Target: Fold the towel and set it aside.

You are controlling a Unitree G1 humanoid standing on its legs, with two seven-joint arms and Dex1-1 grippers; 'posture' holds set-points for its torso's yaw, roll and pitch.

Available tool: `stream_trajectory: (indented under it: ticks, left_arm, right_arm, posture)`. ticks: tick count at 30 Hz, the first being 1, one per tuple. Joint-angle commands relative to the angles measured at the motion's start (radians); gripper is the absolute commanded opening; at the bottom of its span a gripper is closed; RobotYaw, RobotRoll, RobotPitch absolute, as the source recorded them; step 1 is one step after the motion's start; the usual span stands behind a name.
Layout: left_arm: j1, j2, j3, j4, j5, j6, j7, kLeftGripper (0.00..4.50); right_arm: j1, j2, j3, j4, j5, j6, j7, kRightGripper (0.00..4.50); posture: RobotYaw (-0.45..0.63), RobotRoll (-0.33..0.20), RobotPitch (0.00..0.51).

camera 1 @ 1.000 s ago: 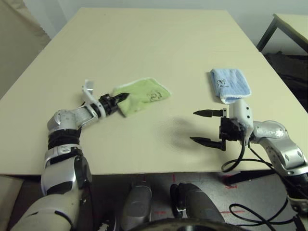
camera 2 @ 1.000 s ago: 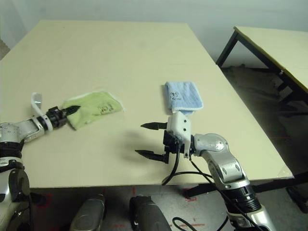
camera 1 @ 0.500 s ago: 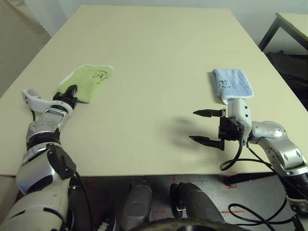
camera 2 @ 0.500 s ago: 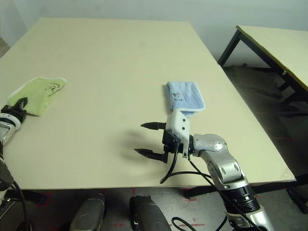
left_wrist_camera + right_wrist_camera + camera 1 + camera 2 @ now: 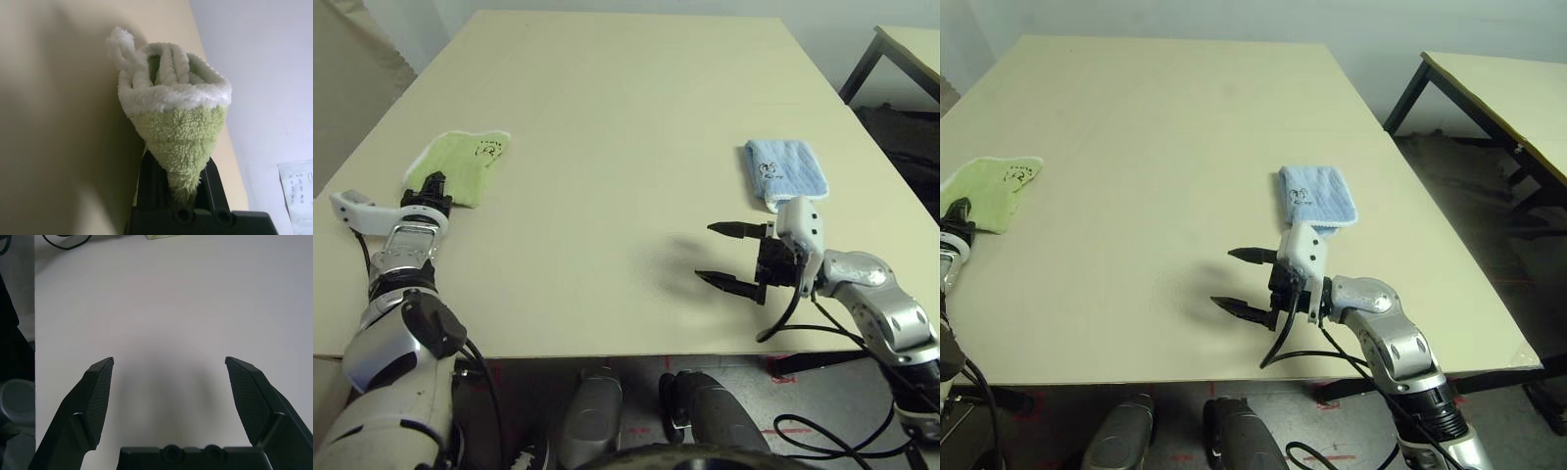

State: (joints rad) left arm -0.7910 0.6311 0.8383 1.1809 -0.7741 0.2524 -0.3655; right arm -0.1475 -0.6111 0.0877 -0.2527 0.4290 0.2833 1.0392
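Fingers of the left gripper [image 5: 433, 185] are mostly buried: in the left wrist view the towel [image 5: 172, 115] bunches up between them, a narrow green tip clamped in the closed jaws and the white stitched edging and loop fanning out beyond, so the fingertips themselves cannot be made out. From the head views the towel [image 5: 460, 158] lies folded near the left edge of the table [image 5: 626, 117], its near end pinched in that gripper and the rest resting flat on the tabletop, a small dark drawing facing up. How many layers the fold has is hard to tell. The right gripper [image 5: 724, 256] hovers near the front edge, jaws spread wide and holding nothing, well apart from the towel. A light blue towel [image 5: 786, 170] lies just beyond it, toward the right edge.
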Motion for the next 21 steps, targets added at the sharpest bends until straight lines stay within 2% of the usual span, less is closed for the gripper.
stream_trajectory:
  ticks: [1,14,18,21]
  left_arm:
    - [-0.011,-0.007,-0.013,0.025,0.015,0.011,0.014,0.03]
    - [-0.012,0.031,-0.005,0.039,0.02,0.022,0.064,0.03]
    - [0.003,0.046,0.0,0.043,0.02,0.013,0.073,1.16]
    - [0.008,0.052,0.001,0.041,0.017,0.023,0.067,2.21]
  right_arm:
    - [0.012,-0.013,-0.008,-0.019,0.011,0.012,0.004,4.5]
    - [0.007,-0.001,-0.002,-0.019,0.009,0.017,-0.014,4.5]
    - [-0.001,0.003,0.001,-0.009,0.007,0.013,-0.011,4.5]
    - [-0.007,0.006,0.004,-0.003,0.005,0.012,-0.009,4.5]
  posture:
    - [0.1,0.0,0.137]
    - [0.1,0.0,0.134]
    - [0.11,0.0,0.134]
    - [0.11,0.0,0.133]
